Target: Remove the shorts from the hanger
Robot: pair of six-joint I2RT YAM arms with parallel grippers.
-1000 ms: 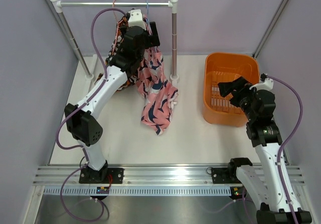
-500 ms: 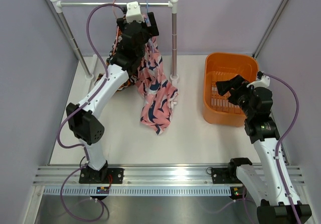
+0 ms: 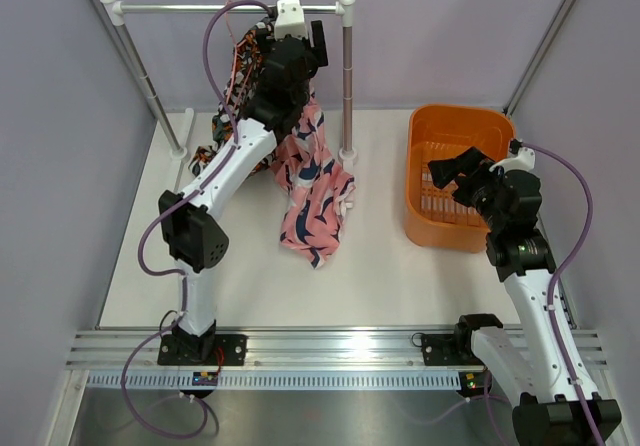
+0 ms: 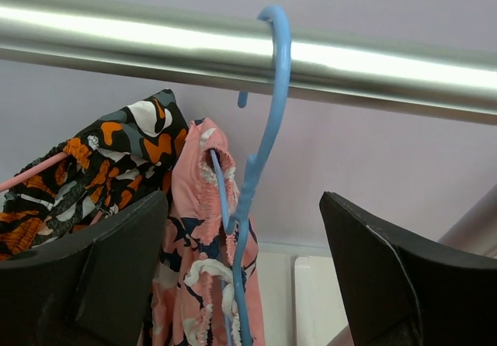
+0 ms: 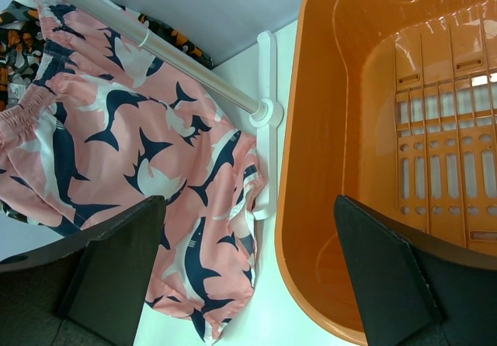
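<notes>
Two items, pink shorts (image 3: 315,191) and black shorts (image 4: 116,152), are dangling from the rail (image 4: 388,67).
Left hand (image 4: 242,272) is gaping around the blue hanger (image 4: 268,105); right hand (image 5: 248,276) is hovering agape; clamping hook, not cloth, risks unhooking everything.

**Twin white-and-black arms with purple cabling**

The left arm (image 3: 235,161) and right arm (image 3: 530,296) share one build: glossy white shell links joined by blocky black joint housings (image 3: 192,241). Directly behind the left gripper (image 4: 242,206) and the right gripper (image 5: 248,202) sits a black wrist block, and a small white camera box (image 3: 289,13) is mounted on it. A thin purple cable (image 3: 207,46) leaves each wrist and loops back along the links. The fingers (image 4: 93,276) are matte black, broad wedge-shaped slabs with bevelled edges. At the end farthest from the grippers, black base plates (image 3: 200,348) anchor each arm.
</notes>
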